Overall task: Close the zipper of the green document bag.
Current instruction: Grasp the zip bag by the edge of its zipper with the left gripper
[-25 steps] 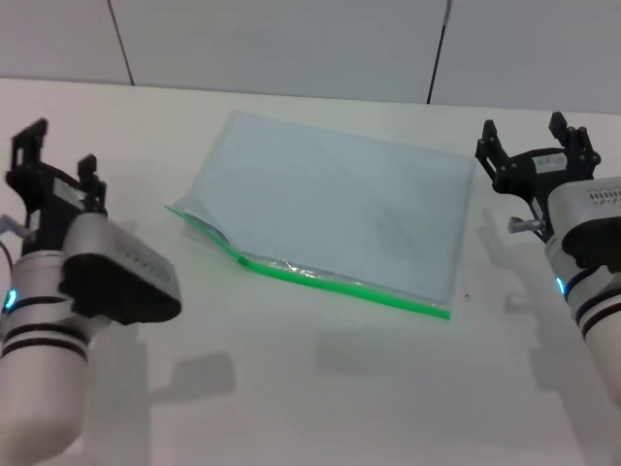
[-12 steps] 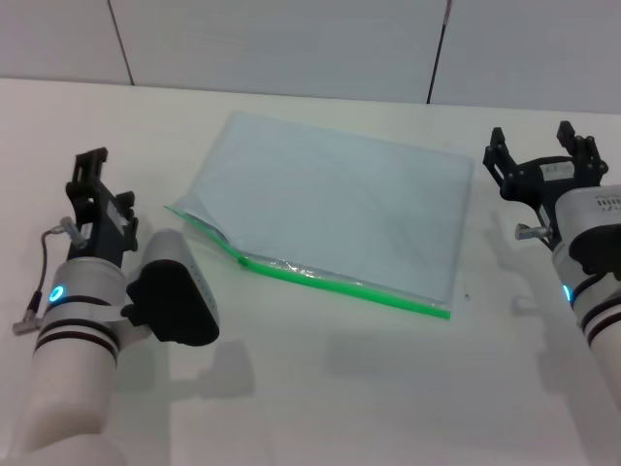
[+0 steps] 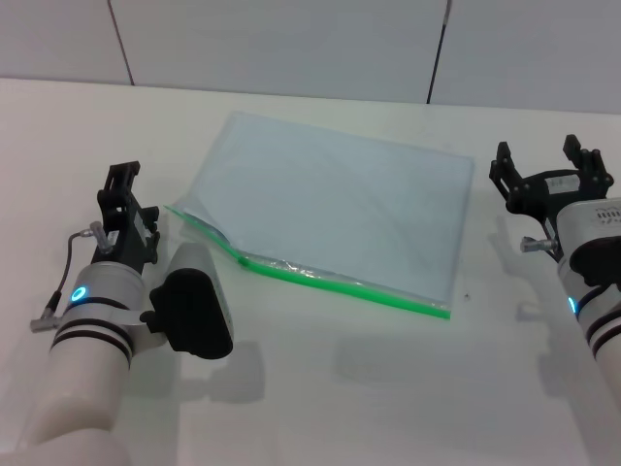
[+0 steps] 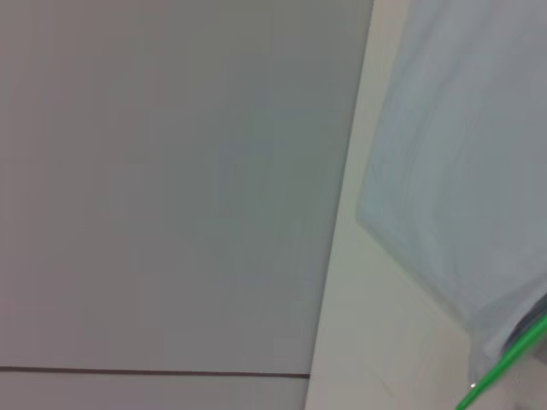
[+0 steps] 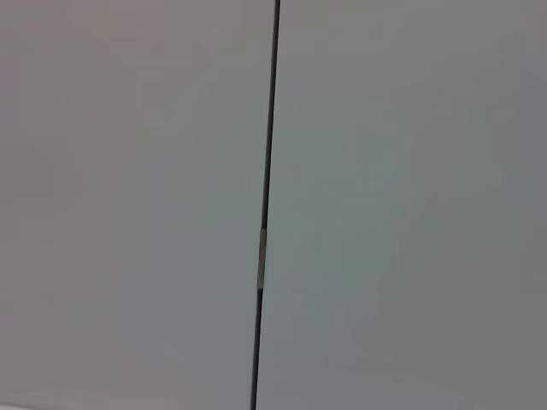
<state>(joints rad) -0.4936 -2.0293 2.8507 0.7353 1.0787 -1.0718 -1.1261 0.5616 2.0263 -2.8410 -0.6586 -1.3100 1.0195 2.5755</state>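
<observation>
The green document bag (image 3: 340, 209) lies flat in the middle of the white table (image 3: 320, 388), a pale blue translucent pouch. Its zipper (image 3: 349, 283) is a bright green strip along the near long edge, gaping apart at the left end. A small slider (image 3: 243, 260) seems to sit where the gap ends. My left gripper (image 3: 134, 194) hovers open just left of the bag's near left corner. My right gripper (image 3: 551, 160) is open, off the bag's right edge. The left wrist view catches the bag (image 4: 461, 171) and a bit of the zipper (image 4: 504, 371).
A grey panelled wall (image 3: 291, 44) rises behind the table's far edge. The right wrist view shows only that wall and a dark panel seam (image 5: 263, 256). Bare tabletop surrounds the bag on all sides.
My left arm has swung right and down, bringing its gripper close to the bag's left corner. The right gripper has drifted slightly right and lower. The bag has not moved.
</observation>
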